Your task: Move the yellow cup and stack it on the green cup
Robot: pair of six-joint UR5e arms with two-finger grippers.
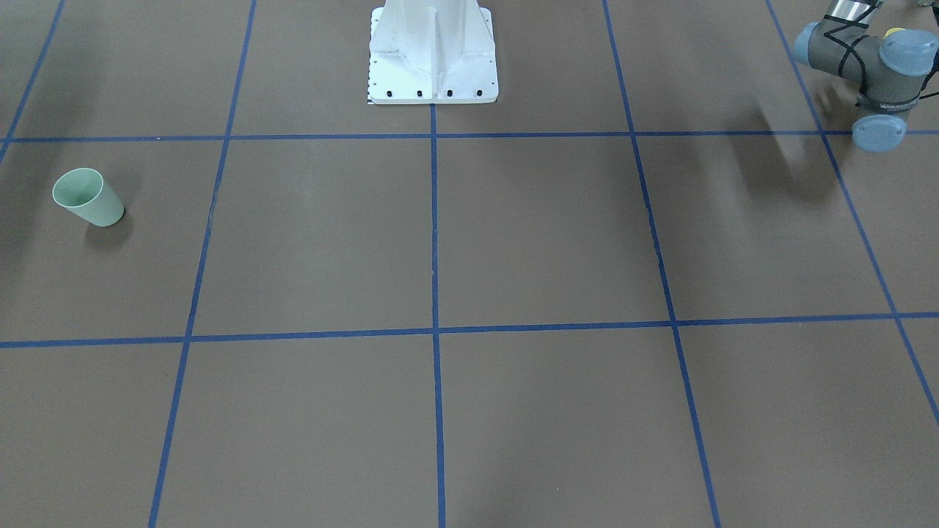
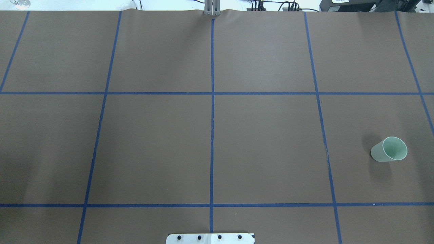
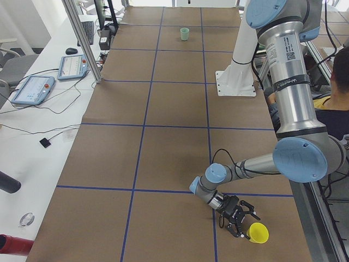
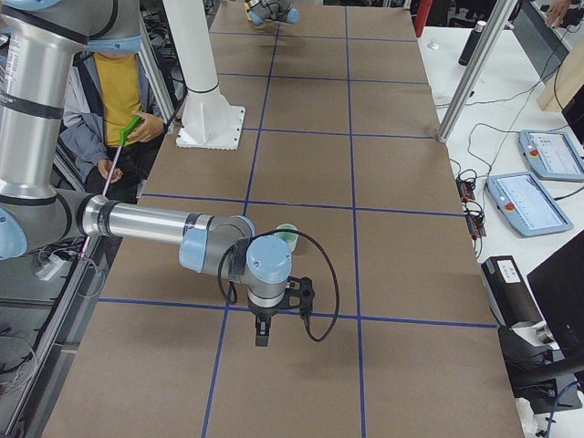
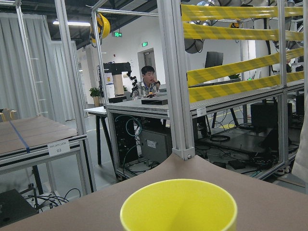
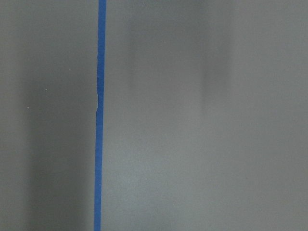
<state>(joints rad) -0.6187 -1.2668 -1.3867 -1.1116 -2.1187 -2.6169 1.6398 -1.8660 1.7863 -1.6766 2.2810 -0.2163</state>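
The yellow cup (image 3: pixel 257 233) stands upright near the table's end on my left side. It fills the bottom of the left wrist view (image 5: pixel 178 207), and a sliver of it shows behind the arm in the front view (image 1: pixel 893 32). My left gripper (image 3: pixel 245 222) is low over the table right beside it, fingers pointing at it; it is open. The green cup (image 2: pixel 390 149) stands upright at the far right (image 1: pixel 88 196). My right gripper (image 4: pixel 262 336) points down over bare table, apart from the green cup (image 4: pixel 286 234); it is open.
The white robot base (image 1: pixel 433 66) stands at the middle of the table's near edge. Blue tape lines (image 2: pixel 212 135) divide the brown table. A person (image 3: pixel 338 82) sits beside the robot. Aluminium posts (image 4: pixel 470 73) and tablets (image 3: pixel 32 90) stand along the far side.
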